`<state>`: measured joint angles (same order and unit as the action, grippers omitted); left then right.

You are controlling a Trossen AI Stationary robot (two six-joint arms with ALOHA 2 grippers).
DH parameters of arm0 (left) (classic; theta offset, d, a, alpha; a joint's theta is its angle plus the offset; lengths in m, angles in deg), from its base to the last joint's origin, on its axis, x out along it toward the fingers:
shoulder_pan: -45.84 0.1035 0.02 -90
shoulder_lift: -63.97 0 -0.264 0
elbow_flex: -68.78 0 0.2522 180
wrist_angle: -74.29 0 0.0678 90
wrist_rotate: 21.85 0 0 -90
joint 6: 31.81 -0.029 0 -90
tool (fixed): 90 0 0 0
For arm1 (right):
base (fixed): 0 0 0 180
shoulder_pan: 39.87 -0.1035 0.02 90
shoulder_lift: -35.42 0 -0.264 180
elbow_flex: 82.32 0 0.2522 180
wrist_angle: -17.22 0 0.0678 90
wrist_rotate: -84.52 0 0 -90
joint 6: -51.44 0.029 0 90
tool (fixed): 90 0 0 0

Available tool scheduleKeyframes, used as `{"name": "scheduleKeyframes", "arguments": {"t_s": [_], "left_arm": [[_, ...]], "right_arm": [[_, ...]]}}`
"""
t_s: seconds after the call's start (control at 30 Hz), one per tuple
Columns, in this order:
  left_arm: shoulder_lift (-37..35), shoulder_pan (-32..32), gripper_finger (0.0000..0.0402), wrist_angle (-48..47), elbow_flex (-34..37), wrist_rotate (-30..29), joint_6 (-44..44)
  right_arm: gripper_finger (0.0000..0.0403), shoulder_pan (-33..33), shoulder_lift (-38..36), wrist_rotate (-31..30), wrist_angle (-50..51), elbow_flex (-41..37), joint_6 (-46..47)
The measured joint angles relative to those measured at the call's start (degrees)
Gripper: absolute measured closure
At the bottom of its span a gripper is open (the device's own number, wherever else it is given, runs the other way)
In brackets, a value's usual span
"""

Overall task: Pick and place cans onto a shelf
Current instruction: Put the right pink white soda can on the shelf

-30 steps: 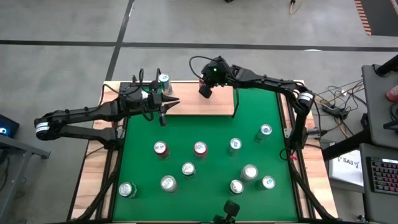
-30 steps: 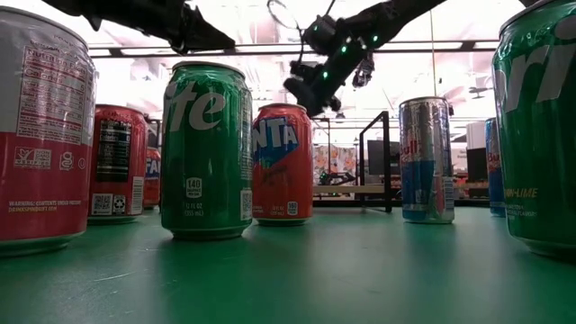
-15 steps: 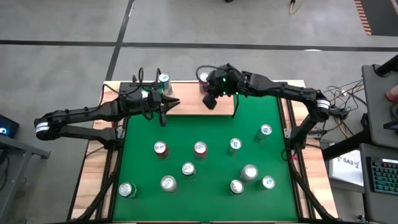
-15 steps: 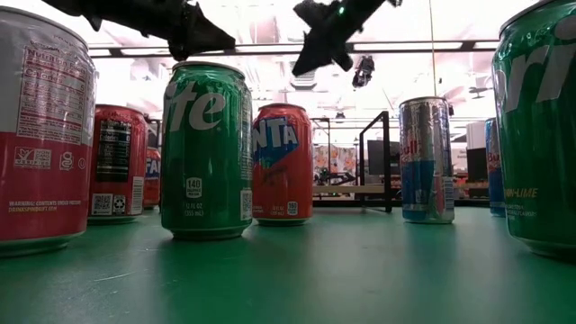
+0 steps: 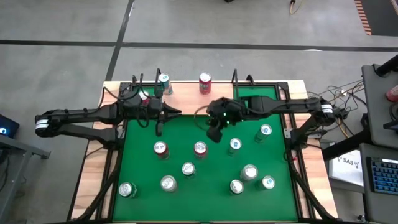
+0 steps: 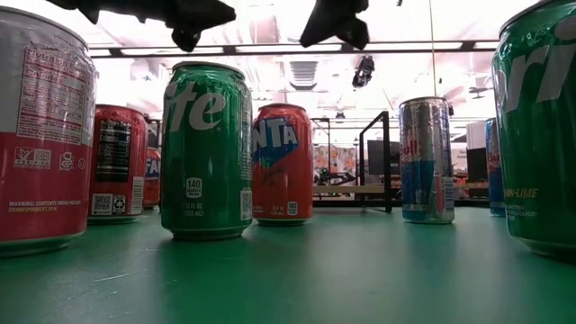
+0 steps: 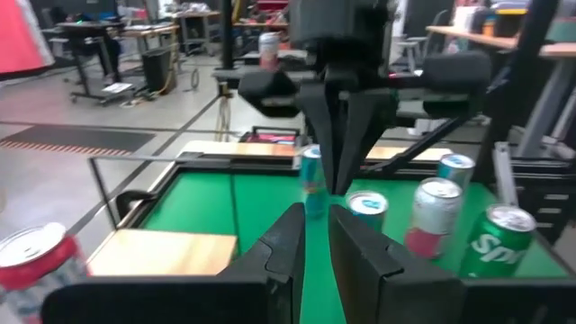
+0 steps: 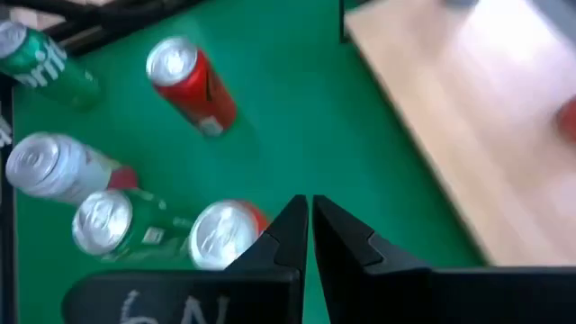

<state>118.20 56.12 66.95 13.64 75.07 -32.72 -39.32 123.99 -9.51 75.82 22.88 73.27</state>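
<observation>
- The right tool (image 5: 213,134) hangs empty over the green bench (image 5: 186,134), in front of the shelf (image 5: 189,93); its fingers (image 8: 290,236) are pressed nearly together, holding nothing.
- Just in front of it, toward the open bench, stand a red can (image 5: 199,149) and a blue-and-silver can (image 5: 234,145); the rest of the loose cans (image 5: 187,169) are spread farther out from the shelf.
- The left tool (image 5: 166,112) sits at the shelf's front edge near its left end, fingers (image 7: 286,245) narrow with only a slim gap, nothing between them.
- Two cans stand on the shelf: a red can (image 5: 204,82) near its middle and a blue-and-silver can (image 5: 164,81) toward its left end.
- Step in hand, as I judge it: a can is placed and the right arm is heading for the next pick.
- The next move calls for spreading the fingers, centring over a nearby can, most likely the red one, and lowering around it without knocking its neighbours.
- Against a second ago: the right tool was over the shelf's middle and has come forward over the bench, leaving the red can standing free; the left tool has barely shifted.
</observation>
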Motion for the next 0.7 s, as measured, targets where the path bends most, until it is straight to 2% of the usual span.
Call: {"name": "scheduleKeyframes", "arguments": {"t_s": [0.3,0.7], "left_arm": [[0.0,-2.02,0.0365,0.98,0.02,0.0,0.0],[0.0,-1.99,0.0365,0.85,0.02,0.0,-0.19]], "right_arm": [[0.039,-6.38,0.0,0.39,7.25,0.0,13.87],[0.039,-12.32,0.0,8.3,13.93,0.0,37.48]]}}
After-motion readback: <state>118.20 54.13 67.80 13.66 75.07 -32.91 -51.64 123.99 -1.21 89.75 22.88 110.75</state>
